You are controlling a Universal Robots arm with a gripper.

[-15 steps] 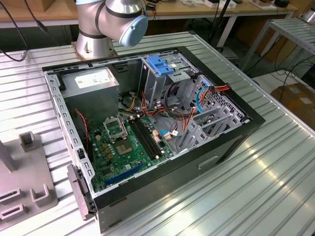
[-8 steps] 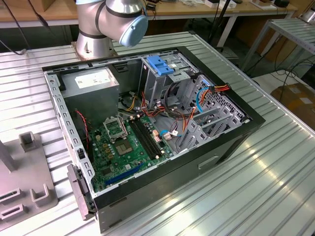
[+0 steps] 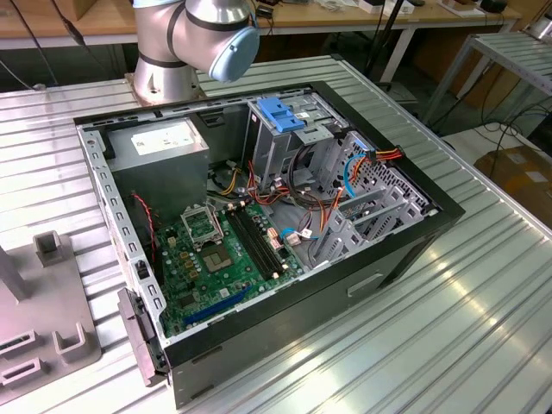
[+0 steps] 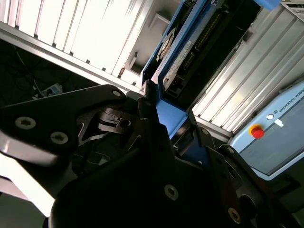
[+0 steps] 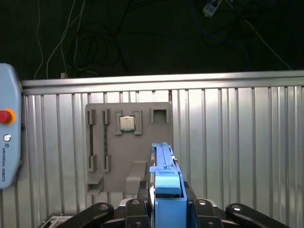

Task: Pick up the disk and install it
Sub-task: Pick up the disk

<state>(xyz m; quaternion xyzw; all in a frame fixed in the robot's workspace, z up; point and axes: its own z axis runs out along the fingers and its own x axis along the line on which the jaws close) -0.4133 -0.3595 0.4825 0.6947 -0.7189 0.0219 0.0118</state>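
The disk (image 5: 166, 164) was held in the pincer (image 5: 166, 192), whose black fingers (image 5: 191, 194) were closed on either side of its bright blue carrier rail. In the first wrist view it stood edge-on, so little beyond the blue rail and its end tab showed. In the second wrist view the disk (image 4: 180, 52) showed a dark flat face with a label, bordered by the blue rail, reaching away from the pincer (image 4: 168, 116). It touched nothing under it.

Behind the disk lay a grey fixture plate (image 5: 142, 137) with slots, one holding a square processor chip (image 5: 126, 123). A teach pendant (image 5: 7, 152) with a red button (image 5: 4, 116) lay near the plate on the ribbed metal table (image 5: 237, 142).

In the exterior view an open computer case (image 3: 379, 259) occupied the middle of the table (image 3: 448, 345). Inside stood a tall grey drive cage (image 3: 274, 151) topped by a blue latch (image 3: 280, 114), with loose cables (image 3: 371, 157) crowded just beside it, a motherboard (image 3: 224, 250) and a power supply (image 3: 159, 147). The fixture plate (image 3: 34, 310) sat at the exterior view's left, apart from the case.

Bare table lay open at the exterior view's right. In the first wrist view the table's edge gave onto a dark floor with wires.
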